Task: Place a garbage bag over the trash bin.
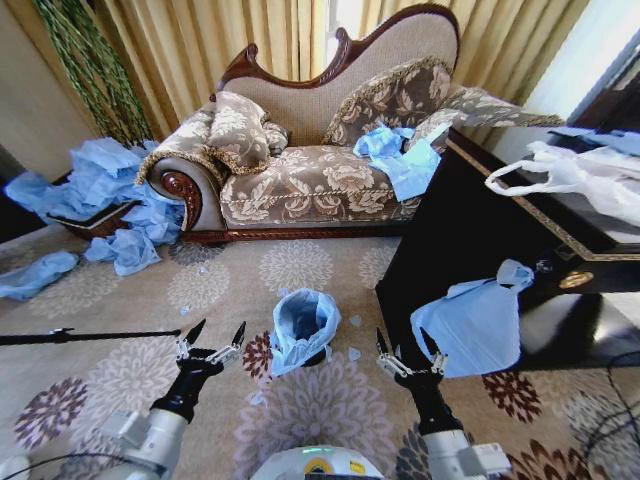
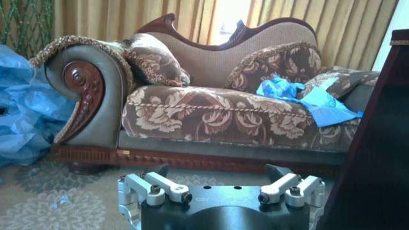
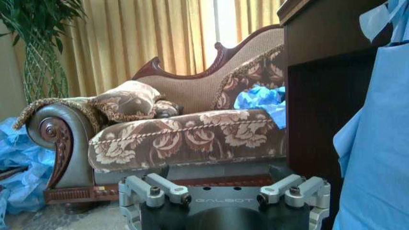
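Observation:
The light blue garbage bag (image 1: 303, 322) is draped over the trash bin (image 1: 318, 357) on the carpet, its mouth open upward. The bag covers nearly all of the bin, and only a dark bit shows at its base. My left gripper (image 1: 212, 338) hovers open just left of the bin, not touching the bag. My right gripper (image 1: 408, 345) hovers open just right of it, also empty. In the wrist views the left gripper (image 2: 219, 170) and the right gripper (image 3: 221, 170) both face the sofa with jaws spread.
A black cabinet (image 1: 470, 230) stands close on the right, with a knotted blue bag (image 1: 478, 322) hanging off it and a white handled bag (image 1: 580, 175) on top. The sofa (image 1: 310, 180) behind holds blue bags (image 1: 400, 155). More blue bags (image 1: 100, 185) are piled at left. A black rod (image 1: 90, 336) lies on the floor.

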### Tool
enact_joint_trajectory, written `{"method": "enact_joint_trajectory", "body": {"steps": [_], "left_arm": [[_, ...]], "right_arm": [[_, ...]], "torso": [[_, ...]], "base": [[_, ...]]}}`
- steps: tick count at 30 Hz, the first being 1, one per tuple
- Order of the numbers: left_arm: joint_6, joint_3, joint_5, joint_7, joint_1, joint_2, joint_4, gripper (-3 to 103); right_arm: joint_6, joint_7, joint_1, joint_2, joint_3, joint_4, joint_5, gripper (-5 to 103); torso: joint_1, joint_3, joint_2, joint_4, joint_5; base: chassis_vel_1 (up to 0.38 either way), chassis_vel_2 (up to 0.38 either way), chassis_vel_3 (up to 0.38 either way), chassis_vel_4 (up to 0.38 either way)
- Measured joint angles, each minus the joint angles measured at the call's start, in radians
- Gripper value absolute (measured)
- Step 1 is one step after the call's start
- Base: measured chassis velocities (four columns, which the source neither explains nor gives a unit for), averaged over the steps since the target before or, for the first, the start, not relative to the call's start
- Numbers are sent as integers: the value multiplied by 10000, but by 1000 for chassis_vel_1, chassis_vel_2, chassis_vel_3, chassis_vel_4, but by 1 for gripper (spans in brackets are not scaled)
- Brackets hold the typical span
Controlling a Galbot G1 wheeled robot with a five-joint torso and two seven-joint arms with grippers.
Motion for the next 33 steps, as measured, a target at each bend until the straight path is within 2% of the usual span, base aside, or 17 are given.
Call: {"method": "enact_joint_trajectory", "body": {"steps": [33], "left_arm": [[1,0,0,0,1,-1,0,100]], "right_arm": [[0,4,0,0,0,-1,0,100]], "torso": [[0,0,0,0,0]], "base": [[0,0,0,0]]}}
